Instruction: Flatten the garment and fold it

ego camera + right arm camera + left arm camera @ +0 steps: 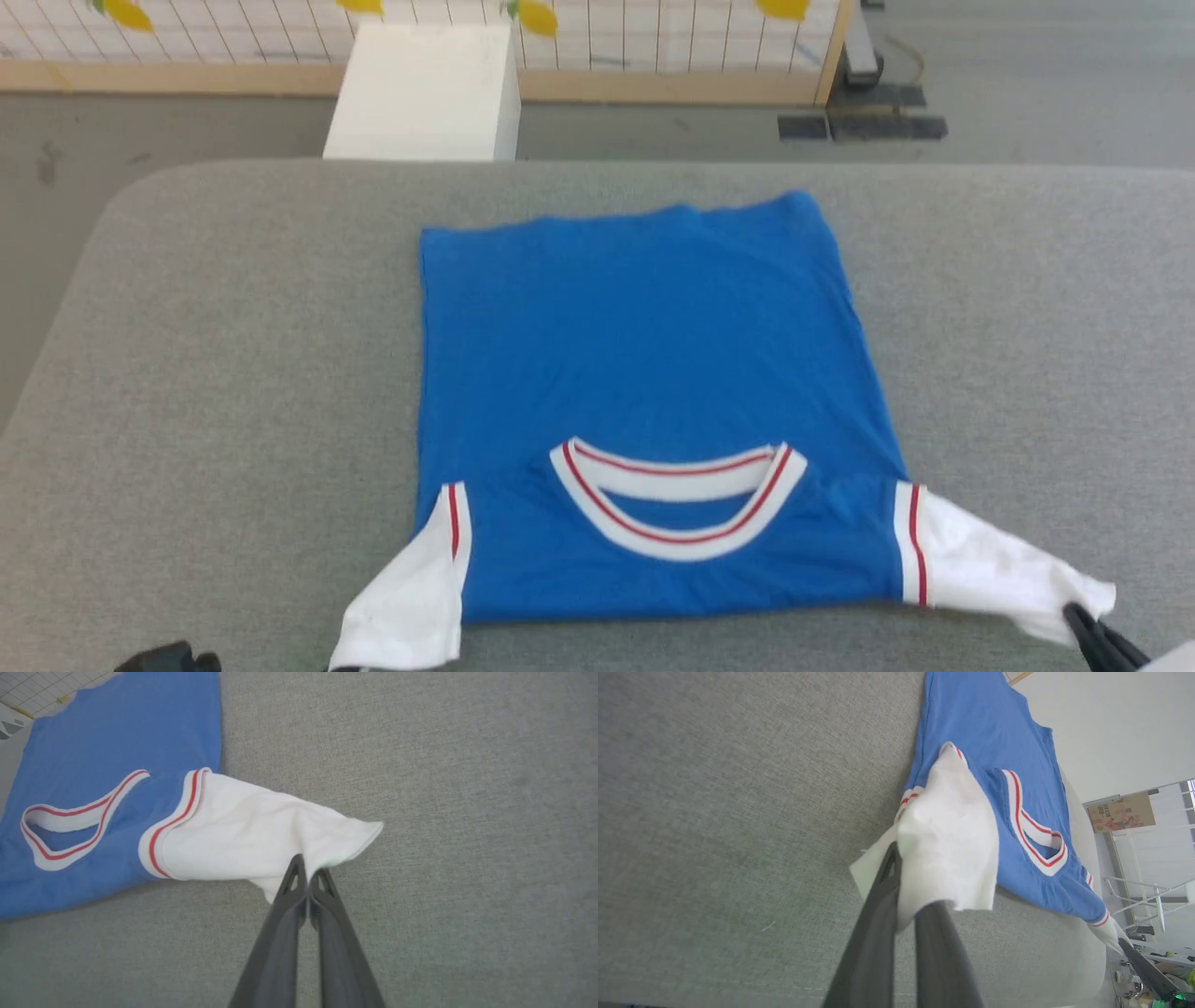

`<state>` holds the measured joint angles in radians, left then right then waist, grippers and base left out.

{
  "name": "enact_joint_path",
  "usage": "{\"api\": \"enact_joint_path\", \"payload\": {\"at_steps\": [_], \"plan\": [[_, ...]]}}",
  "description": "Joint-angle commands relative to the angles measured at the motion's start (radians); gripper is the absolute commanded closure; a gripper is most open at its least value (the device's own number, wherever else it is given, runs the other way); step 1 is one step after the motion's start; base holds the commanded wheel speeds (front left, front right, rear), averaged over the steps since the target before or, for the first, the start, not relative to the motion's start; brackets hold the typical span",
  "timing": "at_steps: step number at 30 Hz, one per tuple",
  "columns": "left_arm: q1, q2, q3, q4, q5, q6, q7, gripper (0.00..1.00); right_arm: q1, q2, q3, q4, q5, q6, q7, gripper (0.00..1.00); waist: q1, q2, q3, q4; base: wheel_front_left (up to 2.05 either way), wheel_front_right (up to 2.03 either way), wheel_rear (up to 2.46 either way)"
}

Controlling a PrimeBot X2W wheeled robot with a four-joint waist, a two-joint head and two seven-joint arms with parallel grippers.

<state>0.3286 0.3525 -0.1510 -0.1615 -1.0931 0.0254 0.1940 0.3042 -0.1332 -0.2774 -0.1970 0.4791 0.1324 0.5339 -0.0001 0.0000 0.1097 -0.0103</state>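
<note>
garment (644, 345) lying flat, collar near, hem far, long axis near-to-far

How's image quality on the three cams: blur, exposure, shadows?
Head view: soft overall, flat even light, no hard shadows around the garment. Left wrist view: its white sleeve is blown out, folds barely readable, and the scene is strongly tilted. Right wrist view: somewhat soft; the other sleeve keeps its folds, with a faint shadow under the garment's near edge on the grey surface.

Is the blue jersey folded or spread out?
Spread flat, not folded: the jersey lies full length on the grey surface, both white sleeves drawn outward.
</note>
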Motion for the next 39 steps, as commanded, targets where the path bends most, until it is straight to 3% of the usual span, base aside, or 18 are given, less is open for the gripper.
{"api": "enact_joint_path", "payload": {"at_steps": [1,16,24,30,31,32,33,39], "plan": [[0.029,0.014,0.006,-0.009,-0.005,0.006,0.006,1.00,0.018,0.010,-0.009,-0.015,-0.002,-0.002,0.013,1.00,0.0001,0.0000,-0.034,0.004,0.00,0.00,0.00],[0.185,0.043,0.002,-0.138,-0.003,0.035,0.024,1.00,0.158,0.072,-0.097,-0.133,0.003,-0.002,0.123,1.00,0.0001,0.0000,-0.151,-0.003,0.00,0.00,0.00],[0.151,0.034,-0.009,-0.196,0.014,0.023,0.007,1.00,0.156,0.080,-0.080,-0.143,0.005,-0.002,0.130,1.00,0.0001,0.0000,-0.132,0.012,0.00,0.00,0.00],[0.072,0.033,-0.039,-0.192,0.035,0.010,0.022,1.00,0.094,0.058,-0.034,-0.075,-0.023,-0.002,0.105,1.00,0.0001,0.0000,-0.079,0.038,0.00,0.00,0.00],[0.056,0.033,-0.044,-0.190,0.039,0.009,0.026,1.00,0.078,0.054,-0.031,-0.054,-0.028,-0.002,0.094,0.68,0.0001,0.0000,-0.070,0.042,0.00,0.00,0.00],[0.044,0.032,-0.047,-0.189,0.042,0.008,0.028,1.00,0.067,0.050,-0.031,-0.038,-0.035,-0.002,0.086,0.19,0.0001,0.0000,-0.062,0.046,0.00,0.00,0.00],[0.031,0.031,-0.051,-0.189,0.045,0.006,0.030,1.00,0.056,0.047,-0.029,-0.019,-0.042,-0.002,0.082,0.00,0.0001,0.0000,-0.053,0.050,0.00,0.00,0.00],[-0.020,0.025,-0.070,-0.192,0.062,-0.008,0.028,1.00,-0.013,-0.001,-0.054,-0.032,-0.050,-0.002,0.069,0.00,0.0001,0.0000,-0.005,0.075,0.00,0.00,0.00]]}}
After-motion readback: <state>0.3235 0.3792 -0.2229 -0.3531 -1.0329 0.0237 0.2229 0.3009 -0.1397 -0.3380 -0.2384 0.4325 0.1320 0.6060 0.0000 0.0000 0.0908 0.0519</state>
